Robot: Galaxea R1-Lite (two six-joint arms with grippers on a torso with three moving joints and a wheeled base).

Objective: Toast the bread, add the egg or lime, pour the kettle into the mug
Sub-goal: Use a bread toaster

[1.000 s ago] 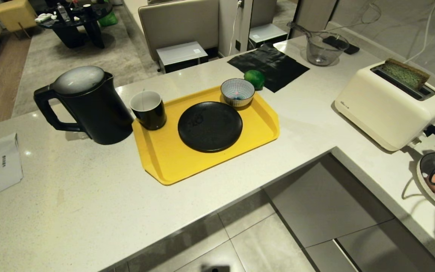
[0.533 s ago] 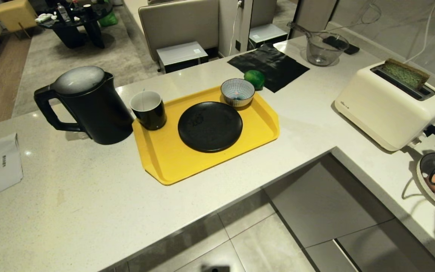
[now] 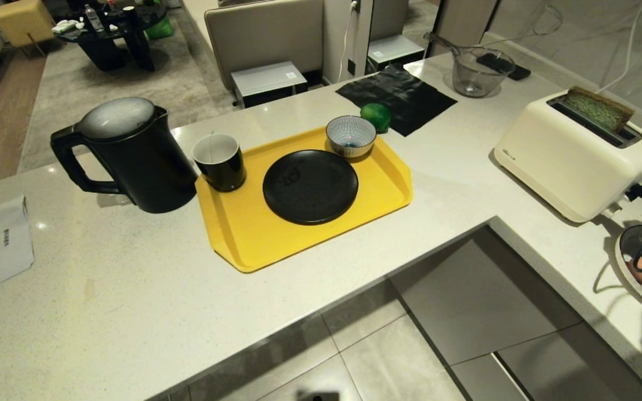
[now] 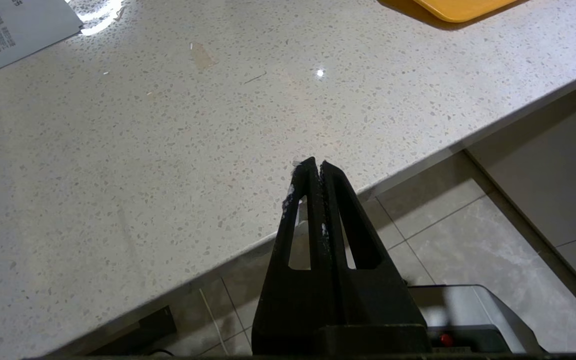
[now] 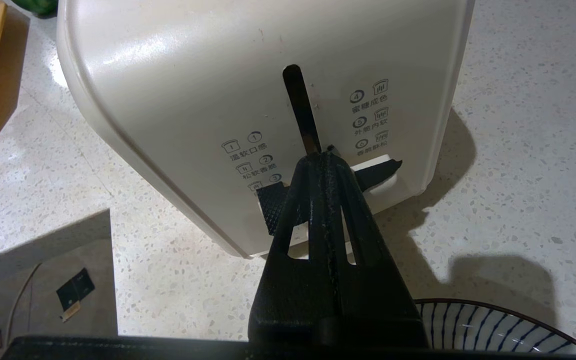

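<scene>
Warm indoor light falls from above, fairly bright on the pale counter. Small glare spots sit on the stone beyond the closed left gripper, and a bright streak lies far past it beside the paper. The toaster, straight ahead of the closed right gripper, shows a soft sheen and throws a dark shadow to one side. The kettle lid looks washed out by glare. The head view bends lines near its edges; the far room is dimmer. All views are sharp.

Left claw closed, empty. Right claw closed, empty, angled downward.
</scene>
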